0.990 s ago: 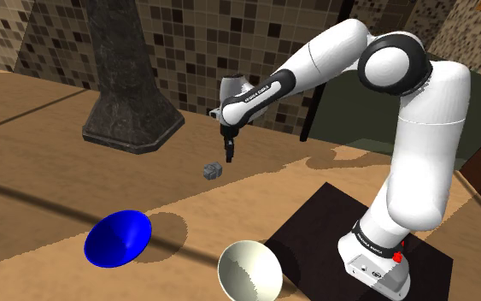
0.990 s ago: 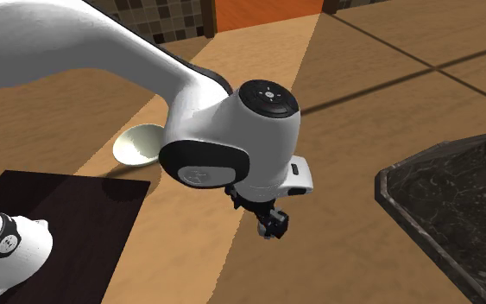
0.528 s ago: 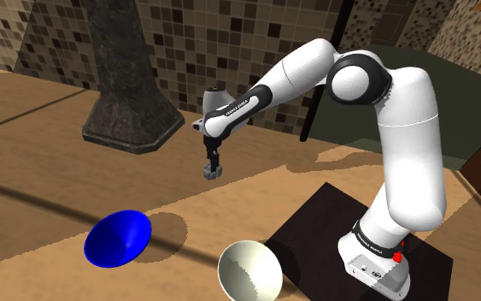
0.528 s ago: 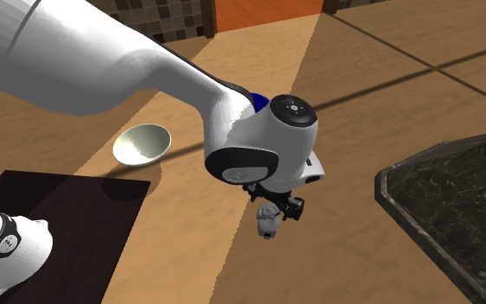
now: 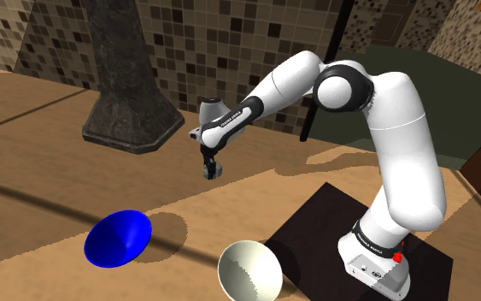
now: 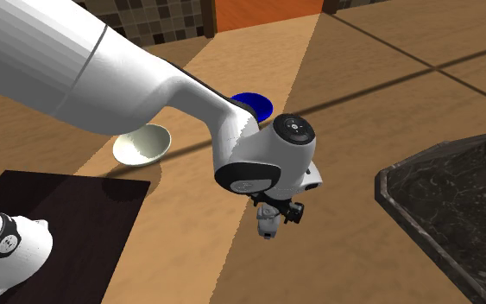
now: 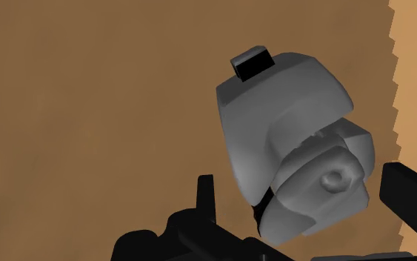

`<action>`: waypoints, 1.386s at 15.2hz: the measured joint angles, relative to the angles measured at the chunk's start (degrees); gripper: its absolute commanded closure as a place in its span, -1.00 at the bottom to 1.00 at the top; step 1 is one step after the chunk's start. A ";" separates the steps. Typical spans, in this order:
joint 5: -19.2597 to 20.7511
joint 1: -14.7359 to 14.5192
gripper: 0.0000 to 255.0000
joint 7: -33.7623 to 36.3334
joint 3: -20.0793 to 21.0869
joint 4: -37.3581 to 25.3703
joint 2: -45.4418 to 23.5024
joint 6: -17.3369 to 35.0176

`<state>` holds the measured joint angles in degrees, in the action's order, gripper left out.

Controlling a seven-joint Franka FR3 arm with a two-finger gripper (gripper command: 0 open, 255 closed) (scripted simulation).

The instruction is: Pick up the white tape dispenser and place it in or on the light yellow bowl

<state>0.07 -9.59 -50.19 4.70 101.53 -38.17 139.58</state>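
A: Shoulder view: black two-finger gripper [image 5: 209, 168] over the small grey blocky tape dispenser [image 5: 214, 174]; pale yellow bowl [image 5: 249, 271] well apart from it, toward the stand [image 5: 315, 227]. Forearm lettering [image 5: 232, 120] unreadable.
B: Second exterior view: dispenser directly under the gripper. Wrist view: fingers [image 7: 410, 194] apart, straddling it, nothing held. Centre, then close squarely.

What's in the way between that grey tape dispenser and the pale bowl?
Nothing visible. Bare wooden surface lies between the tape dispenser and the pale bowl; the blue bowl sits off toward the shoulder view's left, beside that path.
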 measured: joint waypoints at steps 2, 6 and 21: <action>0.02 -0.06 -1.00 0.04 -0.01 -0.02 -0.40 0.38; 0.03 -0.07 -1.00 0.05 -0.01 -0.04 -0.50 0.49; -0.07 -0.04 1.00 0.13 0.09 0.40 1.41 -0.99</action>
<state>0.01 -9.63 -50.07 4.79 101.93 -36.76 138.59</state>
